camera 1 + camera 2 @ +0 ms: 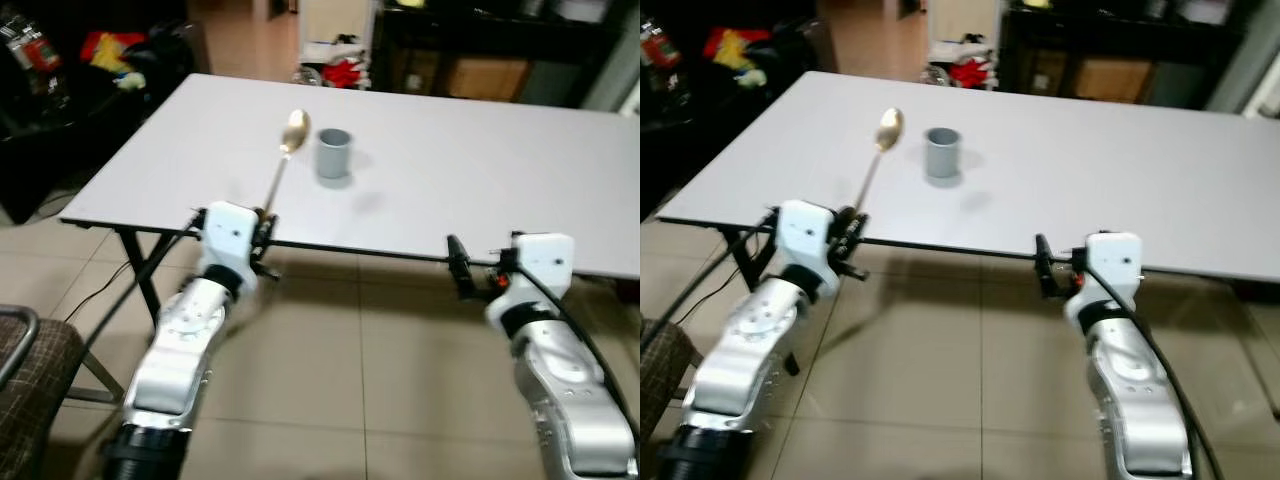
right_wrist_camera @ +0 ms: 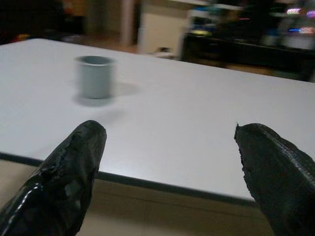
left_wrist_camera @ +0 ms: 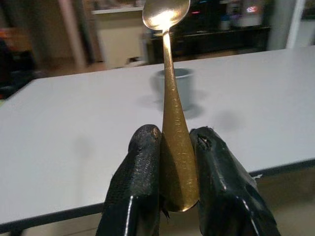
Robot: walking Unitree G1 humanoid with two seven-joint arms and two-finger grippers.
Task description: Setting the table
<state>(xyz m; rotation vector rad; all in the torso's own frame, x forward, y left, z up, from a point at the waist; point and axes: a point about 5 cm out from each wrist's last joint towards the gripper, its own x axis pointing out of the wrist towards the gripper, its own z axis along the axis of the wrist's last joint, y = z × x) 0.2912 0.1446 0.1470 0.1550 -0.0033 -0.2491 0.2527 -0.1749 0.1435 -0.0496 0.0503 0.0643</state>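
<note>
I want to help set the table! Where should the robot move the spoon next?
Probably forward and down, beside the cup. The left gripper pinches the spoon by its handle, bowl in the air above the table, so it isn't laid down yet.

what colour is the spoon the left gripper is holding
Gold. The spoon shows best in the left wrist view, pinched in the left gripper.

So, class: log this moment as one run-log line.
left gripper: shut on spoon | right gripper: open | cup: upright on table
</note>
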